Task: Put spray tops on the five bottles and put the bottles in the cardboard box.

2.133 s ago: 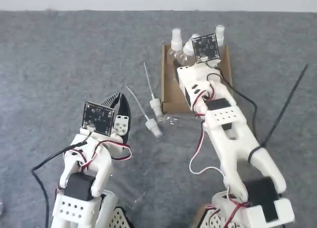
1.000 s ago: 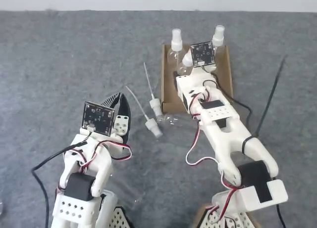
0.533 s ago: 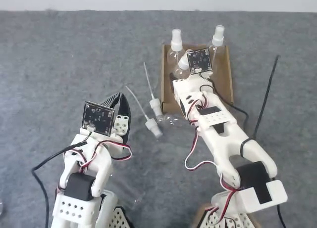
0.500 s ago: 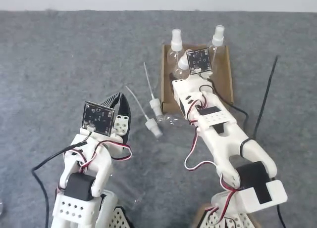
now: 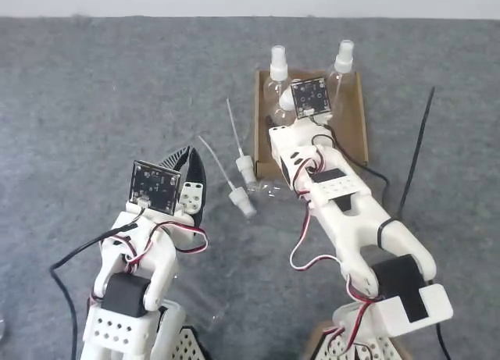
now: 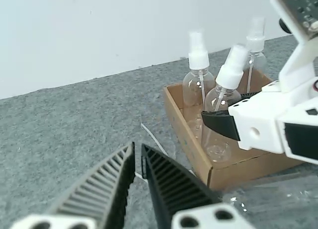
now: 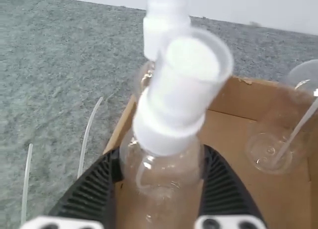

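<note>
Partly done: three capped bottles at the box (image 5: 350, 137), two tops loose.
Two bottles (image 5: 278, 67) stand inside; right gripper (image 7: 158, 199) clamps a third bottle (image 7: 169, 114), tilted, in the box; tops (image 5: 245, 169) lie beside it; left gripper (image 6: 138, 164) closed, empty.

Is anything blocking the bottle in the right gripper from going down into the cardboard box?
Nothing visible does. The right gripper holds the bottle tilted over the near end of the cardboard box; the two standing bottles are at its far end.

The box (image 5: 356, 132) holds bottles (image 5: 278, 82); spray tops (image 5: 245, 169) lie left of it.
</note>
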`<state>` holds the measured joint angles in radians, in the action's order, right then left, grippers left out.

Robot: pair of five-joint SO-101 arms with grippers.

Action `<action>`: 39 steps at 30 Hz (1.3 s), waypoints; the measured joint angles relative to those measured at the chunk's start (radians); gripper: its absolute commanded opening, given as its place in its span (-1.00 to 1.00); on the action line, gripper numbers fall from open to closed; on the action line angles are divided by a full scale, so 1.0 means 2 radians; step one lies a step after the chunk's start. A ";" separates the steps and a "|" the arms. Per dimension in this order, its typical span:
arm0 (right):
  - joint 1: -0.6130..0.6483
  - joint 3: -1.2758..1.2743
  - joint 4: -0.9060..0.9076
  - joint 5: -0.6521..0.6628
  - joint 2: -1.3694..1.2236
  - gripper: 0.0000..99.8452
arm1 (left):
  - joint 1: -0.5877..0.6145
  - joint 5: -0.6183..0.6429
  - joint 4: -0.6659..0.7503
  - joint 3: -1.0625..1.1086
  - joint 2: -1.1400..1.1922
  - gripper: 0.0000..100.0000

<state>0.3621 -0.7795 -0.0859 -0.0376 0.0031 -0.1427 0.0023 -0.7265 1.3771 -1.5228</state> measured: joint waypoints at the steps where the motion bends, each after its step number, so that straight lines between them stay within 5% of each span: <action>1: 0.002 0.000 0.002 0.000 0.000 -0.59 | 0.000 0.000 0.000 0.000 0.000 -0.98; 29: 0.008 -0.011 0.023 0.036 -0.001 -0.52 | 0.000 0.000 0.000 0.000 0.000 -0.98; 39: 0.023 -0.011 0.099 0.037 0.084 -0.52 | 0.000 0.000 0.000 0.000 0.000 -0.98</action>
<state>0.4081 -0.8009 0.1120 0.0361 0.1718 -0.1427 0.0023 -0.7265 1.3771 -1.5228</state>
